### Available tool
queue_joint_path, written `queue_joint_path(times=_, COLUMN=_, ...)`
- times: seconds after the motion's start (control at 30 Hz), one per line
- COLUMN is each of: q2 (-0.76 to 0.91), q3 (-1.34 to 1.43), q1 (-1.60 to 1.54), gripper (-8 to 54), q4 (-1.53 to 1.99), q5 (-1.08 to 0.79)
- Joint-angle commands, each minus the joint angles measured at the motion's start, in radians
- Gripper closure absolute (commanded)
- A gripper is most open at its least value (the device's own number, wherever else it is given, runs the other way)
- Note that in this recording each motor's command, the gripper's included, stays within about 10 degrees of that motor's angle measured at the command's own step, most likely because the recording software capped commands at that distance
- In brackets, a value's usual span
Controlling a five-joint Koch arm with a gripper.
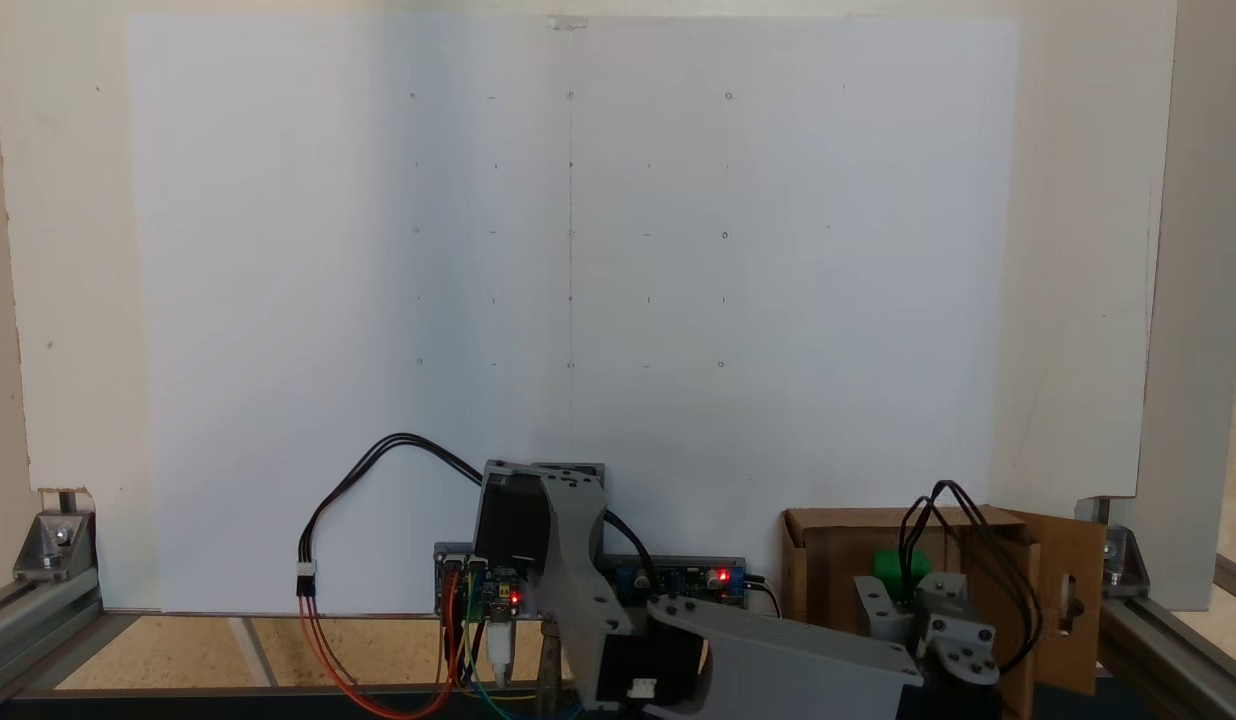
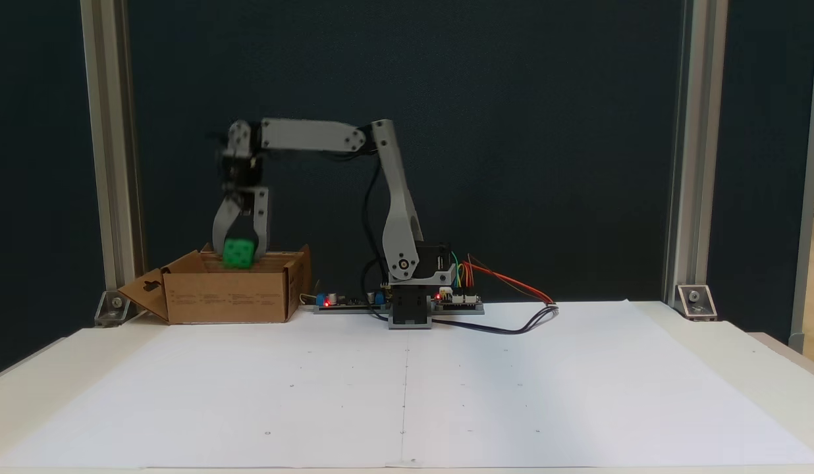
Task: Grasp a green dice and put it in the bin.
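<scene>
- My grey pincer (image 2: 239,253) hangs over the brown corrugated cardboard bin (image 2: 229,299), jaws clamped on the small bright green dice (image 2: 238,253).
- In the other fixed view, the dice (image 1: 903,566) peeks out beyond my wrist, its pips indistinct.

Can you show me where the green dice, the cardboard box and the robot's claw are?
green dice (image 2: 238,253): a fixed view, its front face.
cardboard box (image 2: 226,299): a fixed view, its front wall.
gripper (image 2: 238,253): a fixed view, midway between its fingertips, around the dice.
</scene>
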Motion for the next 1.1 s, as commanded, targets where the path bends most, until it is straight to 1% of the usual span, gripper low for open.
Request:
queue_joint_path(times=0.0, q2=0.003, q3=-0.054, q1=0.020, gripper=34.0, q4=-0.051, q5=-0.083)
queue_joint_path(times=0.03, q2=-0.009, q3=-0.054, q1=0.026, gripper=22.5, q4=-0.052, q5=-0.081)
queue_joint_path(times=0.07, q2=-0.021, q3=-0.052, q1=0.041, gripper=13.6, q4=-0.052, q5=-0.077)
queue_joint_path(times=0.1, q2=-0.023, q3=-0.052, q1=0.046, gripper=11.9, q4=-0.052, q5=-0.074)
queue_joint_path(times=0.17, q2=-0.023, q3=-0.054, q1=0.048, gripper=3.9, q4=-0.057, q5=-0.057)
queue_joint_path(times=0.2, q2=-0.023, q3=-0.054, q1=0.051, gripper=1.8, q4=-0.057, q5=-0.051)
queue_joint_path(times=0.3, q2=-0.009, q3=-0.061, q1=0.049, gripper=1.4, q4=-0.094, q5=0.043)
queue_joint_path(times=0.4, q2=0.120, q3=-0.067, q1=-0.038, gripper=1.4, q4=-0.164, q5=0.198)
queue_joint_path(times=0.43, q2=0.184, q3=-0.067, q1=-0.153, gripper=1.1, q4=-0.216, q5=0.251)
queue_joint_path(times=0.5, q2=0.239, q3=-0.067, q1=-0.265, gripper=1.0, q4=-0.295, q5=0.325)
queue_joint_path(times=0.63, q2=0.319, q3=-0.057, q1=-0.550, gripper=1.0, q4=-0.302, q5=0.356)
queue_joint_path(times=0.77, q2=0.413, q3=0.028, q1=-0.842, gripper=1.0, q4=-0.305, q5=0.385)
queue_joint_path(times=0.87, q2=0.422, q3=0.071, q1=-1.060, gripper=0.7, q4=-0.308, q5=0.408)
queue_joint_path(times=1.07, q2=0.561, q3=0.308, q1=-1.494, gripper=0.9, q4=-0.535, q5=0.426)
